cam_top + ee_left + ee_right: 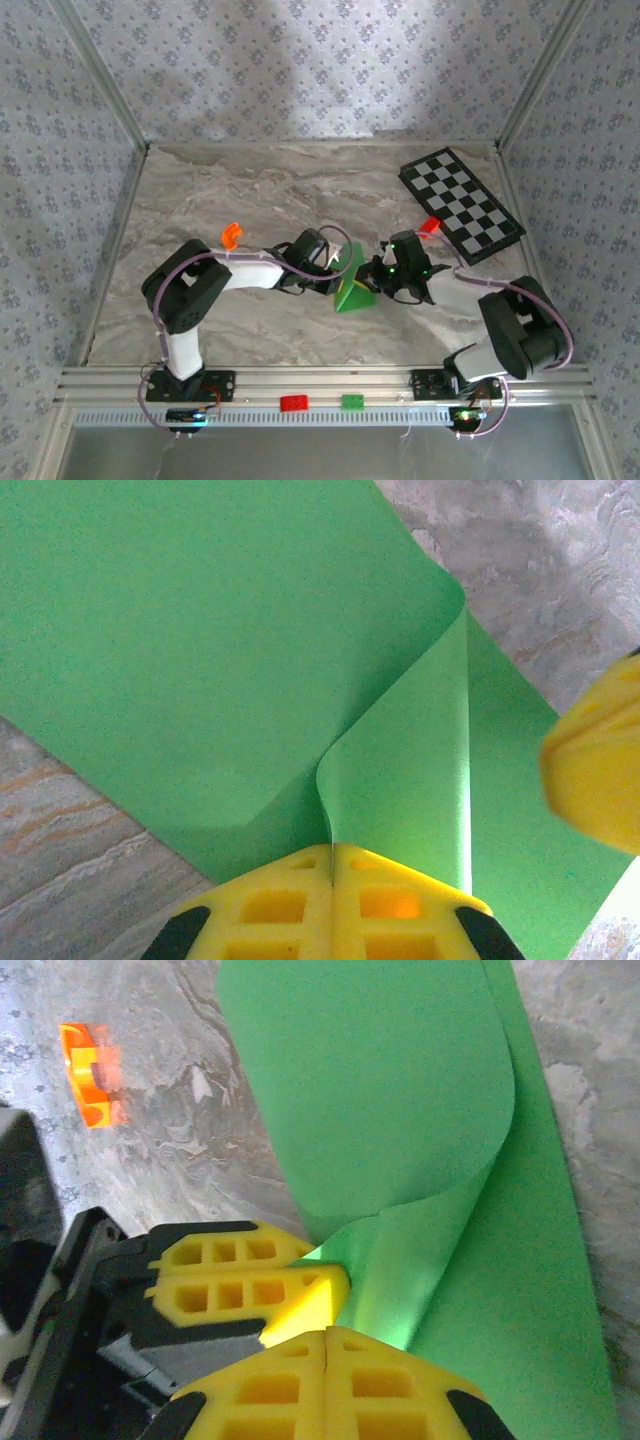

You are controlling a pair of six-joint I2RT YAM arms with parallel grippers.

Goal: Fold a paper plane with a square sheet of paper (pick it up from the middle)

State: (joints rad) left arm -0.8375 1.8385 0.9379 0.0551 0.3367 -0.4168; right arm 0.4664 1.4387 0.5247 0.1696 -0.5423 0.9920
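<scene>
The square sheet of paper (352, 288) is bright green and stands up in a curled tent at the table's middle, between the two grippers. My left gripper (331, 852) is shut, with a raised fold of the sheet (250, 650) pinched in the seam between its yellow fingers. My right gripper (328, 1335) is shut too, but its tips are empty, above the sheet. The left gripper's fingers (250, 1278) press against it from the left. From above, the left gripper (335, 270) and right gripper (383, 277) flank the sheet. The paper plane is out of view.
A black-and-white checkered board (462, 203) lies at the back right, with a red brick (430, 226) at its near corner. An orange brick (231, 235) sits just behind the left arm. A red brick (294, 403) and a green brick (352, 402) rest on the front rail.
</scene>
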